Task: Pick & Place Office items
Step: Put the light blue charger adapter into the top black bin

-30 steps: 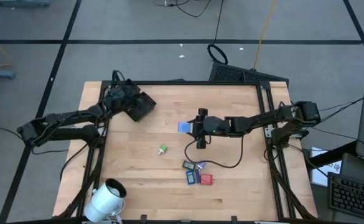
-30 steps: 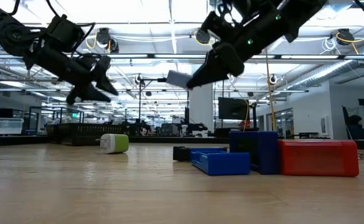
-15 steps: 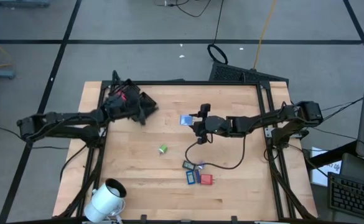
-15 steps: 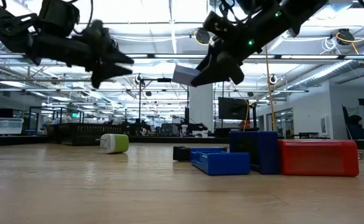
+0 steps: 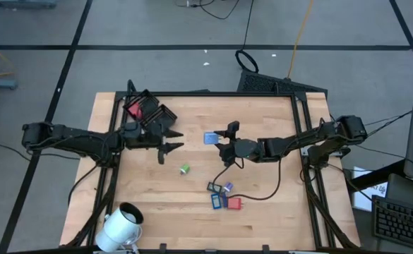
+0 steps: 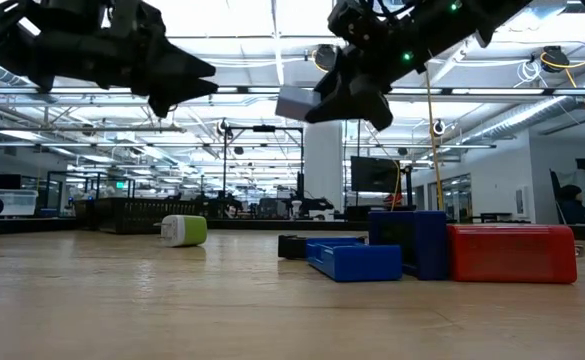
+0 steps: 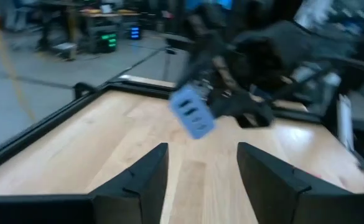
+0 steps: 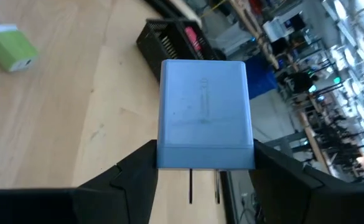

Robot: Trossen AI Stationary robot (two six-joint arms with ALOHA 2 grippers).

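— Above the counter (image 5: pixel 262 212), item held?
— Right pincer (image 5: pixel 222 143) pinched a light-blue plug block (image 5: pixel 210 137), aloft. Left pincer (image 5: pixel 172 140) spread, empty. Remaining office items (image 5: pixel 223 197) lay clustered below.

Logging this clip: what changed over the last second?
The left tool swung from over the black tray out toward the table's middle, empty and open. The right tool, holding the light blue block, shifted slightly. The green-and-white bit and the pile stayed put.
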